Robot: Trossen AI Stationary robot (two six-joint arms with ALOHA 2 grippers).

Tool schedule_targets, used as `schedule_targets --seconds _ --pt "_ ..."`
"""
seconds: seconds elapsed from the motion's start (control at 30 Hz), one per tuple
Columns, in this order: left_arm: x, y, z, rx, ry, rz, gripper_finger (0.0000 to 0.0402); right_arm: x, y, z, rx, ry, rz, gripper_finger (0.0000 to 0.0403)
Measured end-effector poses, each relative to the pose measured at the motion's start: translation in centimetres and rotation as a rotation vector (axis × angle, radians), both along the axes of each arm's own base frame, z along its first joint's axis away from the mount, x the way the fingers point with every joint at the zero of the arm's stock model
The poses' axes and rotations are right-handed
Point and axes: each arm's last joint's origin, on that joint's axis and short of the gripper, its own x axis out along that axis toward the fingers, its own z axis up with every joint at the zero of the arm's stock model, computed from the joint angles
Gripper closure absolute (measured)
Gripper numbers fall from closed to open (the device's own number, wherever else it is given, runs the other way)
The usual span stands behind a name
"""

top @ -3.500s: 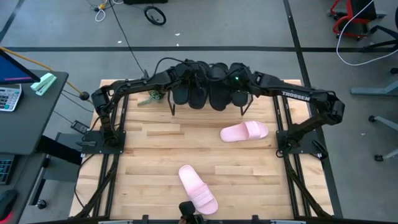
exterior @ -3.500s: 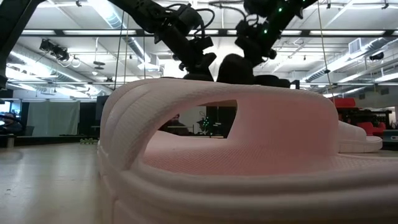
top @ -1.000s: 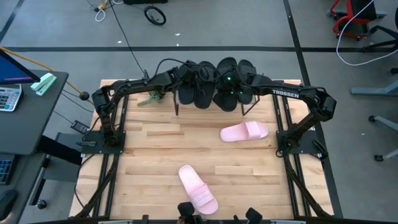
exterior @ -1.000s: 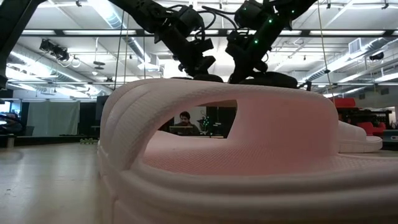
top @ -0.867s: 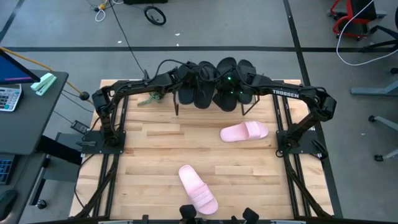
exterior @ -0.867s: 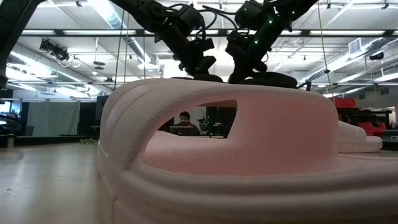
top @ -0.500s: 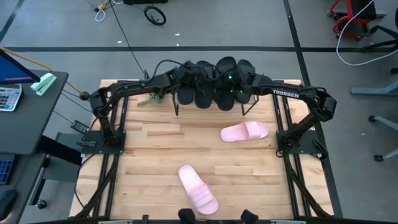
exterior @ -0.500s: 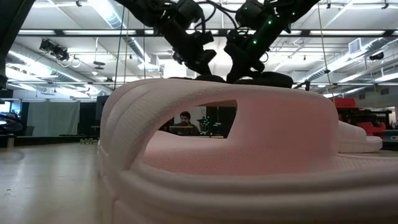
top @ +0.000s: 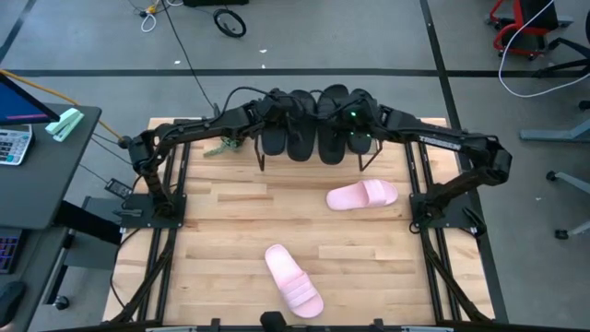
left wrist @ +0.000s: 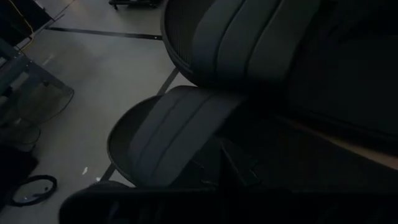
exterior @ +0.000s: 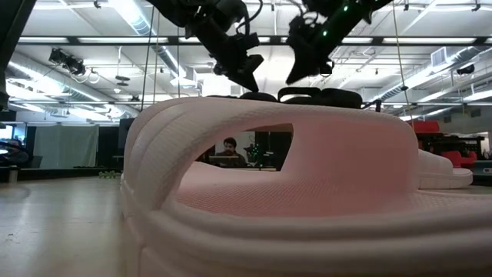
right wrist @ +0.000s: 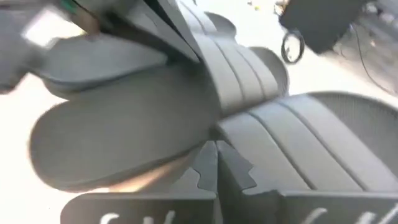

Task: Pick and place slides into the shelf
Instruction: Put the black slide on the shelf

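Note:
Several black slides [top: 313,138] lie side by side on the shelf at the table's far edge. Only the shelf's thin black legs [top: 258,159] show under them. Two pale pink slides rest sole-down on the table: one right of centre [top: 362,195], one near the near edge [top: 293,279], which fills the low view [exterior: 292,177]. My left gripper [exterior: 250,80] hangs shut just above the left black slides [left wrist: 174,137]. My right gripper [exterior: 301,68], shut, hovers higher over the right black slides [right wrist: 124,124].
A small green object [top: 219,146] lies on the table left of the shelf. Bare wooden tabletop [top: 240,212] stretches between the shelf and the pink slides. The arm bases [top: 147,207] stand at the left and right edges. A person [exterior: 228,148] sits far behind the table.
Both grippers have lifted off the black slides on the shelf. The right one has risen about as far as the left. The black slides now lie in an even row on the shelf. The pink slides have stayed where they were.

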Motion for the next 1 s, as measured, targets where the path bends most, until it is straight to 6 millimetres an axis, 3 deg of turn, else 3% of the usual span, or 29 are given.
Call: schedule_targets --seconds 0.17,0.33,0.5,0.73,1.0 --pt "0.0 -0.4 0.5 0.002 -0.018 -0.007 0.0402 -1.9 1.7 1.8 -0.026 0.029 -0.015 0.0403" --pt "0.9 -1.7 1.6 0.038 -0.109 -0.051 0.0402 -4.5 2.2 0.9 0.02 0.234 -0.174 0.0403" --pt "1.5 -2.1 2.9 0.074 -0.248 -0.108 0.0402 -4.5 1.6 0.3 0.046 0.261 -0.205 0.0403" --pt "0.4 1.0 3.5 -0.019 -0.394 -0.118 0.0402 -4.3 -0.1 -1.2 0.129 0.296 -0.247 0.0403" --pt "0.1 4.8 2.0 -0.139 -0.511 -0.197 0.0402 -5.5 0.3 -1.1 0.152 0.361 -0.245 0.0403"
